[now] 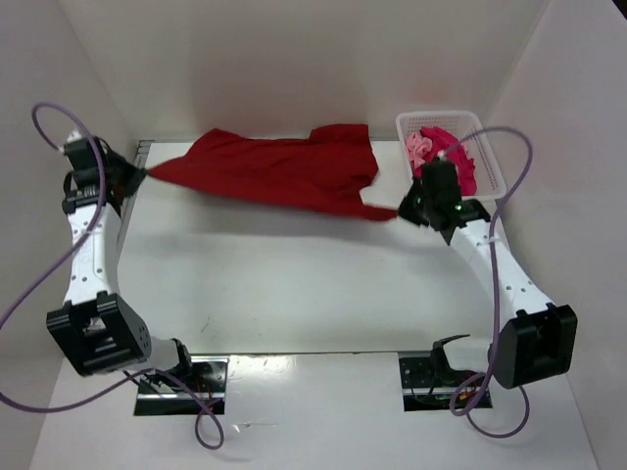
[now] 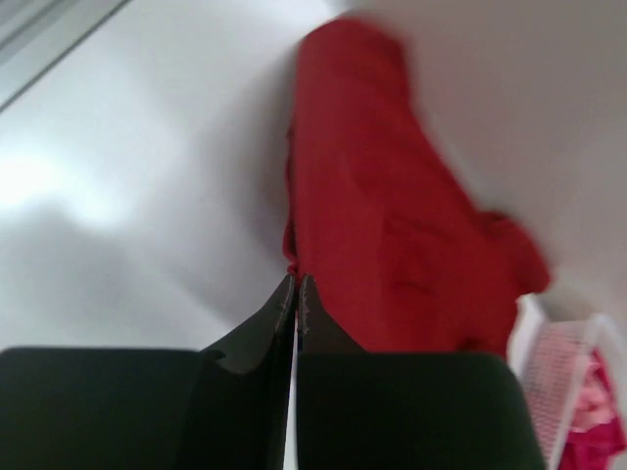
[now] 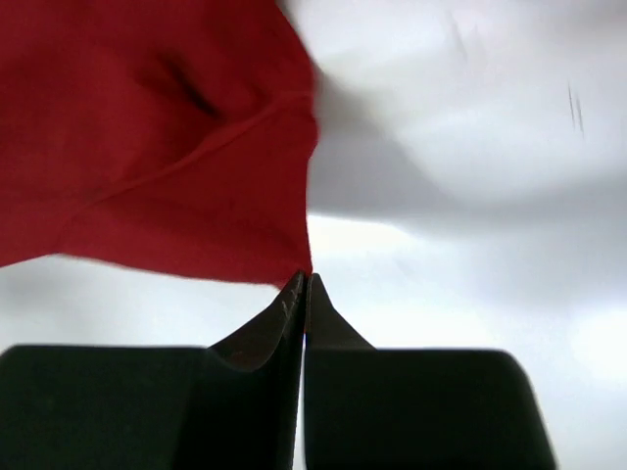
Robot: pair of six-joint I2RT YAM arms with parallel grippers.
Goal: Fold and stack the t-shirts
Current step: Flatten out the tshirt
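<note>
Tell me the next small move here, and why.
Probably lower both hands evenly to lay the red shirt flat on the table. The left hand and right hand are each shut on an opposite end, and the shirt is stretched between them, wrinkled and not yet folded.

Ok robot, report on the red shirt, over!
Left end effector and right end effector shut on dark red t-shirt. Shirt stretched between them. Pink shirts in basket.
</note>
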